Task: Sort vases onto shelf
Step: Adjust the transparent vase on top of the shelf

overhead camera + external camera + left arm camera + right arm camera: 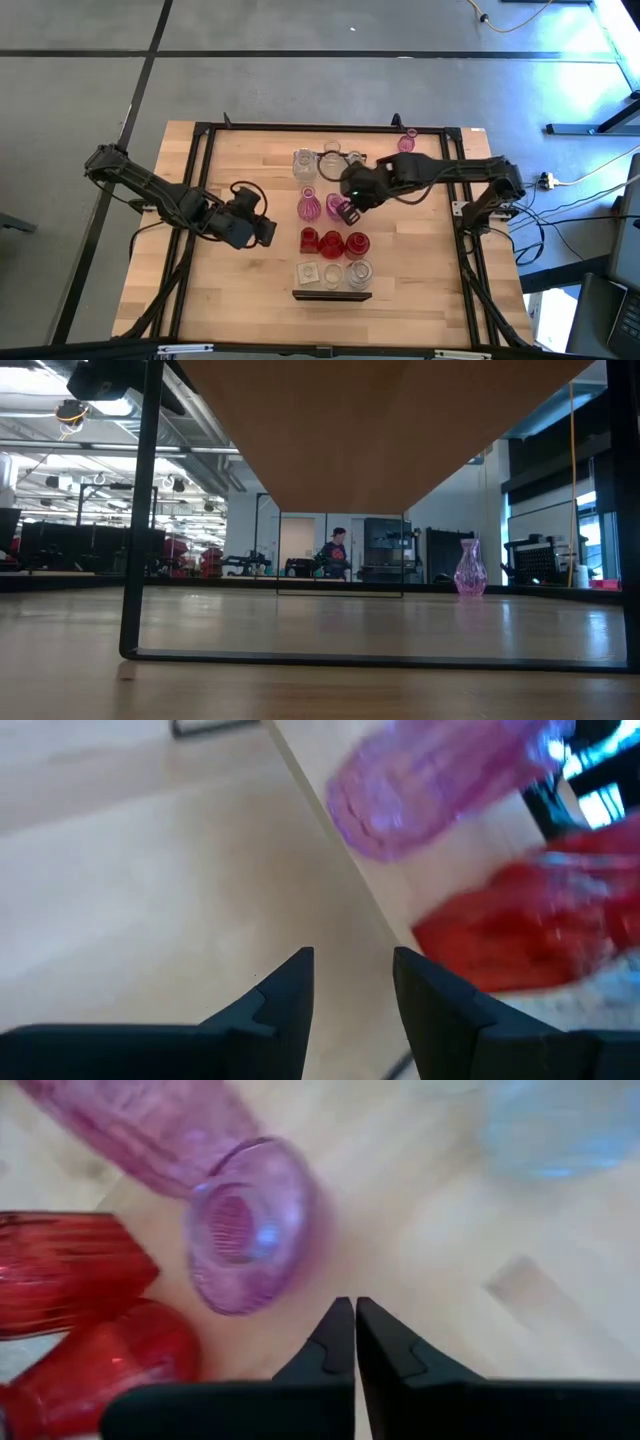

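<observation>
Several small glass vases stand in rows on the shelf (332,293), a light-wood board down the table's middle: clear ones (304,163) at its far end, two pink (309,206), three red (333,243), and clear squat ones (333,275) near its dark near edge. One more pink vase (407,142) (470,567) stands on its base alone by the table's far edge. My right gripper (350,207) (354,1315) is shut, just beside the right pink vase (245,1235), apart from it. My left gripper (270,230) (352,982) is open at the shelf's left edge, facing a pink vase (440,780) and a red vase (530,930).
A black frame (205,160) borders the wooden tabletop, and its bars (135,510) show in the low view under a wooden board overhead. Bare wood lies left of the shelf (230,290) and right of it (420,270). A person (335,550) is far off in the room.
</observation>
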Controlling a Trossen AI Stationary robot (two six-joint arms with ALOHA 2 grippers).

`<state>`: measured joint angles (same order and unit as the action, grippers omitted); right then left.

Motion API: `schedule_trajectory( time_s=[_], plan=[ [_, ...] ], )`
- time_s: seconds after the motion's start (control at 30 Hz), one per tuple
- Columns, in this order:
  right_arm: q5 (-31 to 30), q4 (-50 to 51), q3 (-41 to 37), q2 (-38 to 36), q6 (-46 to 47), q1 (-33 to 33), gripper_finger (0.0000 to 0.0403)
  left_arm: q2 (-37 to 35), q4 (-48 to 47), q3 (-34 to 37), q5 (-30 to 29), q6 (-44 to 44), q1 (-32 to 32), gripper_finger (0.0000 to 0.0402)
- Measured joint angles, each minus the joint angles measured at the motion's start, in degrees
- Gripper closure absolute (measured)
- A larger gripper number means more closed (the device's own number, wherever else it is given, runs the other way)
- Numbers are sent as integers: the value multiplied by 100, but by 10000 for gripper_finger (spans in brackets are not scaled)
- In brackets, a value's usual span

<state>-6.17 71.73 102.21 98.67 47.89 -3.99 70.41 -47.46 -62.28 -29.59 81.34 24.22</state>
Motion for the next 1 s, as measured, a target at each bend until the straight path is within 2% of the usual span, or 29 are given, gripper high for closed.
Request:
schedule_trajectory(
  time_s=[0.17,0.4,0.63,0.83,1.0],
  plan=[
    [-692,507,0,-589,297,0,402,-33,-167,0,-478,-229,-396,270],
    [-1294,1090,6,-1382,660,4,402,-191,-185,2,-618,-930,-1748,270],
    [-1641,1488,7,-1793,945,-9,402,-272,1084,0,403,-2558,-2995,270],
    [-1690,1599,6,-1879,1057,-11,402,-233,1267,-2,769,-2909,-3556,270],
    [-1730,1643,4,-1897,1057,-11,402,-159,1252,-2,1235,-3009,-3743,270]
  ],
)
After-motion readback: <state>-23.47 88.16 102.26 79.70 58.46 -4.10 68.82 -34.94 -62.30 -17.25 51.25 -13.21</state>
